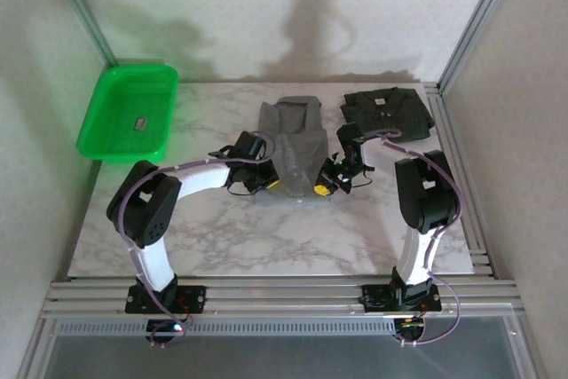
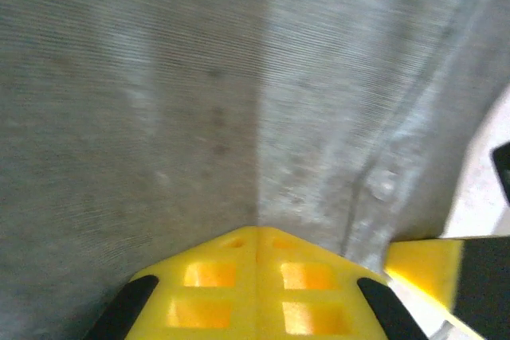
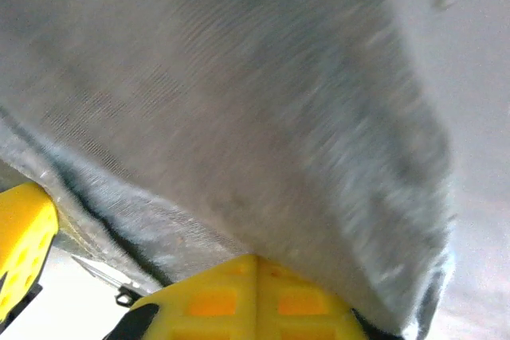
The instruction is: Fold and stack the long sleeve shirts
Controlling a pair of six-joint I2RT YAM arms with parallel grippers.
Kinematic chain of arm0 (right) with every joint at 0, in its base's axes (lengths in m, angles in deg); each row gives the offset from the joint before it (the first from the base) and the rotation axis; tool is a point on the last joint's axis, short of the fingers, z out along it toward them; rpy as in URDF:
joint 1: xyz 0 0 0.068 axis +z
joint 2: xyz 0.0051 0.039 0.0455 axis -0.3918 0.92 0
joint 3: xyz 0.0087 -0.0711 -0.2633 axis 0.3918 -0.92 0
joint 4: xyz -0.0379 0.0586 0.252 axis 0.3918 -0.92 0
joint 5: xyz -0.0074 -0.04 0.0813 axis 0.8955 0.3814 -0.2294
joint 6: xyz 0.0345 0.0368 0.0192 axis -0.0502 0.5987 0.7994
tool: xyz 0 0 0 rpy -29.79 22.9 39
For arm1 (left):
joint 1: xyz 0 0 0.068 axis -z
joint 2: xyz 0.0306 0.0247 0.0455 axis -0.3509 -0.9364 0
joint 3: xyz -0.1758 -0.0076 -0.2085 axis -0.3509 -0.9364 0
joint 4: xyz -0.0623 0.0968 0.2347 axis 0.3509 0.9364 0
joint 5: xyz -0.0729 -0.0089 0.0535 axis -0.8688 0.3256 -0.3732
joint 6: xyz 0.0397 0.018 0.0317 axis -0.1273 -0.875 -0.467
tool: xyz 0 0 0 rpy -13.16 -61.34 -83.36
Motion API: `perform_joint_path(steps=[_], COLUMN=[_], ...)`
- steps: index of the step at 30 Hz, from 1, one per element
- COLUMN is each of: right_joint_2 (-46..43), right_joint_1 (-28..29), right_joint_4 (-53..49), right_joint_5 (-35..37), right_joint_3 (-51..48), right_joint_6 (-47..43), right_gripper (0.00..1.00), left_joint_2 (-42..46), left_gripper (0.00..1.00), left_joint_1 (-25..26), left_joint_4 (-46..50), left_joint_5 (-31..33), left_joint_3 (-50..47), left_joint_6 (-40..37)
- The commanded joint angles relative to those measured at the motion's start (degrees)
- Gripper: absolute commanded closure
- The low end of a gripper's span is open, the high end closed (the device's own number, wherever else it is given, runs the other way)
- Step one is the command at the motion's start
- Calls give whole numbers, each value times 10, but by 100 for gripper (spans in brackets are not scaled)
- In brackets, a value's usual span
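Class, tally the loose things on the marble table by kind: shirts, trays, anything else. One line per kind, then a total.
Shirts: 2, the grey shirt and the charcoal shirt
Trays: 1, the green tray
Other: 1, a small grey item lying in the tray
Total: 4

Soft matt cloth on a smooth stone-look worktop (image 1: pixel 266 237).
Your grey shirt (image 1: pixel 293 144) is matt woven cloth, finely ribbed up close; the charcoal shirt (image 1: pixel 387 111) at the worktop's far right corner looks just as matt. The worktop is a smooth, grey-veined marble finish. The tray (image 1: pixel 93 122) at its far left corner is glossy green plastic, the left gripper (image 2: pixel 256 236) matt yellow plastic, the near-edge rails (image 1: pixel 284 295) bare ribbed metal.
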Motion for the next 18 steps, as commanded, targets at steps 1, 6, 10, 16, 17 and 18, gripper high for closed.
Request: perform_joint_path(steps=[1, 6, 10, 16, 17, 18], right_joint_2=[23, 62, 38, -53, -70, -91], right_joint_1=[-14, -17, -17, -18, -18, -17], right_joint_4=[6, 12, -4, -68, -86, -107], right_joint_5=[27, 30, 41, 39, 45, 52], right_joint_3=[-13, -8, -16, -3, 2, 9], right_joint_6=[-18, -29, -37, -65, -75, -87], right_gripper=[100, 100, 99, 68, 65, 61], left_joint_2=[-30, -53, -28, 83, 106, 134], left_gripper=[100, 100, 99, 49, 43, 37], left_joint_1=[-3, -7, -3, 13, 13, 12], left_joint_4=[-10, -18, -4, 66, 80, 95], left_joint_5=[32, 53, 56, 55, 59, 67], left_joint_3=[-38, -50, -19, 2, -2, -10], left_joint_6=[-18, -36, -38, -16, -11, -4])
